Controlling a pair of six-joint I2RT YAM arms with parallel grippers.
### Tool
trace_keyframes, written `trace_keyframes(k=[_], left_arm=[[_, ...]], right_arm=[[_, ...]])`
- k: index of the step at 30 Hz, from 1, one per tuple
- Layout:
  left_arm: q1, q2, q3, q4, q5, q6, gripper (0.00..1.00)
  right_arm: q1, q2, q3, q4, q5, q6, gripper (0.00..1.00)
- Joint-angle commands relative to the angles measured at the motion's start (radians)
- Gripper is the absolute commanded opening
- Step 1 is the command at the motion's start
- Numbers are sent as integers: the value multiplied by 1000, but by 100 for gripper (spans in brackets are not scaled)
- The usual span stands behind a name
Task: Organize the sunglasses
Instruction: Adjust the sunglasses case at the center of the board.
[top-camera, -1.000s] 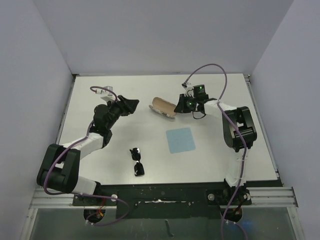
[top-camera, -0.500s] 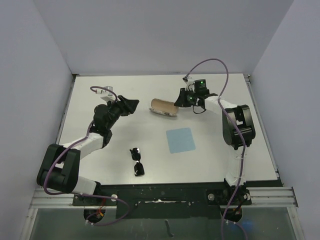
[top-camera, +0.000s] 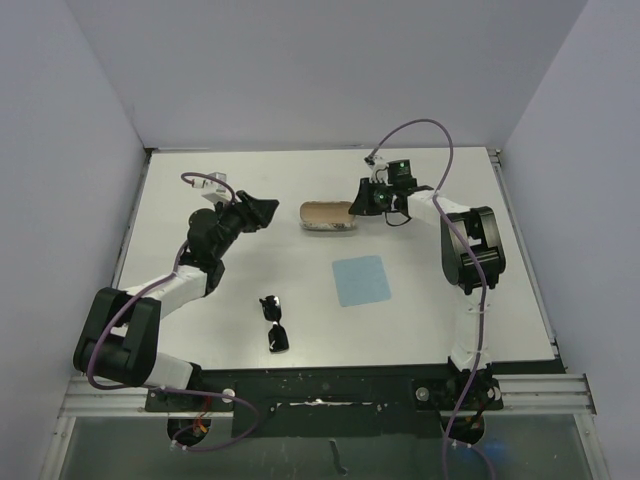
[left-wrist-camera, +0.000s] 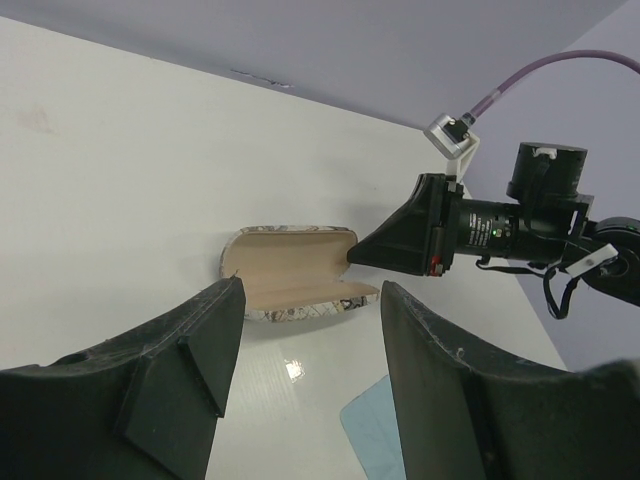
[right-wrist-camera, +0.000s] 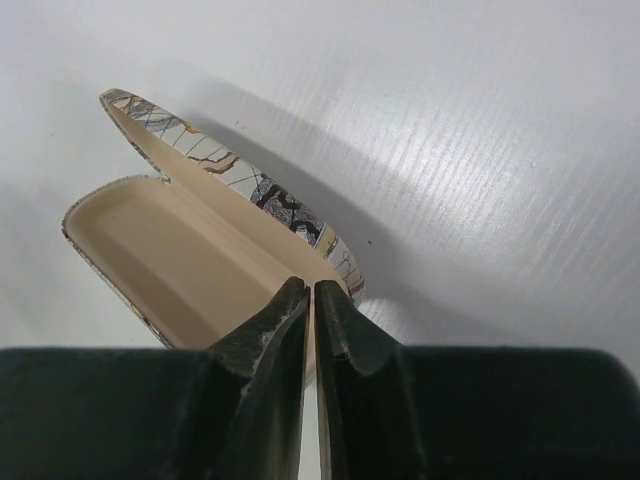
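Note:
The black sunglasses (top-camera: 274, 323) lie folded near the table's front edge, left of centre, far from both grippers. The oval patterned case (top-camera: 327, 217) lies open at the back centre, its beige lining (left-wrist-camera: 295, 285) showing. My right gripper (top-camera: 355, 208) is at the case's right end. In the right wrist view its jaws (right-wrist-camera: 311, 290) are pinched together on the thin edge of the case (right-wrist-camera: 170, 250). My left gripper (top-camera: 262, 212) hovers left of the case, pointed at it. Its jaws (left-wrist-camera: 312, 300) stand open with nothing between them.
A light blue square cloth (top-camera: 361, 279) lies flat on the table in front of the case, right of centre. Grey walls close in the table on the left, back and right. A purple cable (top-camera: 425, 135) loops above the right arm.
My right gripper has swung toward the back of the table and turned the case with it, from slanted to lying level. The left arm and the sunglasses have not moved.

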Motion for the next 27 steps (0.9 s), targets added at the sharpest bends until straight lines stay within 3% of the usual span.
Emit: trace_keyframes(k=[1, 16, 27], left_arm=[[-4, 3, 24, 35, 3, 19, 55], [-5, 2, 24, 35, 11, 21, 55], [-12, -2, 24, 24, 7, 26, 55]], right_arm=[[-7, -13, 43, 21, -28, -12, 10], [-6, -13, 51, 15, -25, -18, 10], [19, -134, -14, 19, -4, -11, 13]])
